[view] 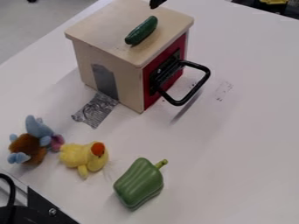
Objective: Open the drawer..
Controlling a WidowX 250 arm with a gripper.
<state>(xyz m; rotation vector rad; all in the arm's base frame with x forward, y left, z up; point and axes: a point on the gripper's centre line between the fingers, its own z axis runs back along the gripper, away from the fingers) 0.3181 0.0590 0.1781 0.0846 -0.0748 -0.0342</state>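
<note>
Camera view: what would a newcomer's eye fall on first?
Likely the pale wooden box at the upper middle, with its red front and big black handle jutting right. Then the green toy cucumber on its top. Nearer the camera, a yellow plush duck and a green toy pepper stand out against the white table.

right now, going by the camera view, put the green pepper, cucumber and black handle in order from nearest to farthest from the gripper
1. cucumber, on top of the box, closest to the gripper
2. black handle, at the box's right
3. green pepper, near the view's bottom edge
</note>
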